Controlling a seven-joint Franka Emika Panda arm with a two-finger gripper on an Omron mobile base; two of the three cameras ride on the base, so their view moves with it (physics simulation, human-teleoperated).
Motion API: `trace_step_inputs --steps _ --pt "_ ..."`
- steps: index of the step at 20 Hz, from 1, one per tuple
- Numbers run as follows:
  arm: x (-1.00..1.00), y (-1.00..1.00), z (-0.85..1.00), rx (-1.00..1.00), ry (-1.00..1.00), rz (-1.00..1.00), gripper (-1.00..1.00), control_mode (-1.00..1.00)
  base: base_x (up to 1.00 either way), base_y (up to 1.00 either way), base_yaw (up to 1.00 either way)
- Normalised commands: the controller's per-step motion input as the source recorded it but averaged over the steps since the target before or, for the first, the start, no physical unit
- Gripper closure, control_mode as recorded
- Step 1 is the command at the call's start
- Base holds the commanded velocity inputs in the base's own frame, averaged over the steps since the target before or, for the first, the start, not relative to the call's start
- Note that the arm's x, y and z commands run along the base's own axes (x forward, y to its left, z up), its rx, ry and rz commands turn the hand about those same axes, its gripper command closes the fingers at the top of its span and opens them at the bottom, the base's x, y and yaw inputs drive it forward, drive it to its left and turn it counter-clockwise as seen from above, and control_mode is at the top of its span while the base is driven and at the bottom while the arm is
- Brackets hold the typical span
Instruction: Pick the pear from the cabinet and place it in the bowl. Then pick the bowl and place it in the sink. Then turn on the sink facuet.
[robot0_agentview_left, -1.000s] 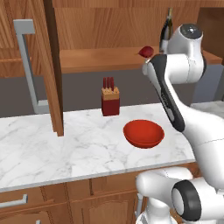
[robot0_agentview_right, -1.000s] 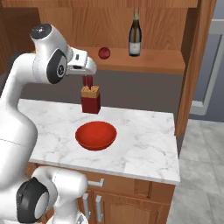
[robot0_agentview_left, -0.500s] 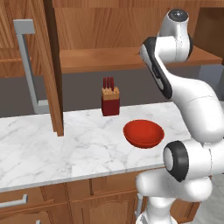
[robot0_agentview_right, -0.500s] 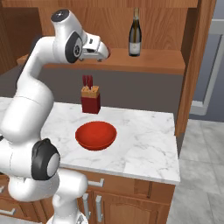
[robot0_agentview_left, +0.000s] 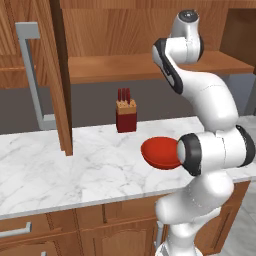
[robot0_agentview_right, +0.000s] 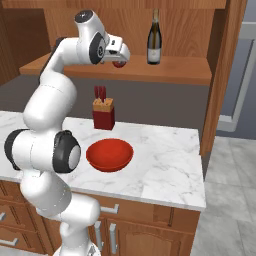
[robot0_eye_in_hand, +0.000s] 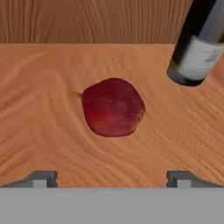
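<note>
The pear (robot0_eye_in_hand: 113, 107), dark red with a short stem, lies on the wooden shelf of the cabinet (robot0_agentview_right: 165, 75). My gripper (robot0_eye_in_hand: 111, 178) hangs over it, open, with its fingertips (robot0_eye_in_hand: 41, 177) wide apart and nothing between them. From the right base view the gripper (robot0_agentview_right: 121, 54) sits just above the pear (robot0_agentview_right: 118, 63). Down on the marble counter stands the glossy red bowl (robot0_agentview_right: 110, 155), partly hidden behind my arm from the left (robot0_agentview_left: 159, 152). The sink and the sink facuet are out of view.
A dark wine bottle (robot0_agentview_right: 154, 37) stands on the shelf close to the right of the pear (robot0_eye_in_hand: 199, 43). A red knife block (robot0_agentview_left: 126, 115) sits behind the bowl. The open cabinet door (robot0_agentview_left: 55, 75) with its grey handle (robot0_agentview_left: 30, 75) hangs over the counter (robot0_agentview_left: 75, 170).
The arm has stretched upward and carried the hand in over the pear on the shelf. The jaws have stayed open, and the pear and the bowl have not moved.
</note>
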Motion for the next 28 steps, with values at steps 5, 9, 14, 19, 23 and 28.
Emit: trace_step_inputs --steps 5,9,14,19,23,28 --pt "0.69 -0.14 -0.05 0.0 0.0 0.0 -1.0 -1.0 0.0 0.0 0.0" --pt "0.56 -0.2 -0.01 0.01 0.0 0.0 -1.0 -1.0 0.0 0.0 0.0" --pt "0.42 -0.05 -0.05 0.0 0.02 0.0 -1.0 -1.0 0.0 0.0 0.0" --pt "-0.01 0.0 -0.16 0.0 0.01 0.0 1.0 -1.0 0.0 0.0 0.0" --pt "-0.62 0.04 -0.16 0.0 0.0 0.0 1.0 -1.0 0.0 0.0 0.0" --pt "-0.99 0.06 -0.24 0.01 -0.03 0.01 1.0 -1.0 0.0 0.0 0.0"
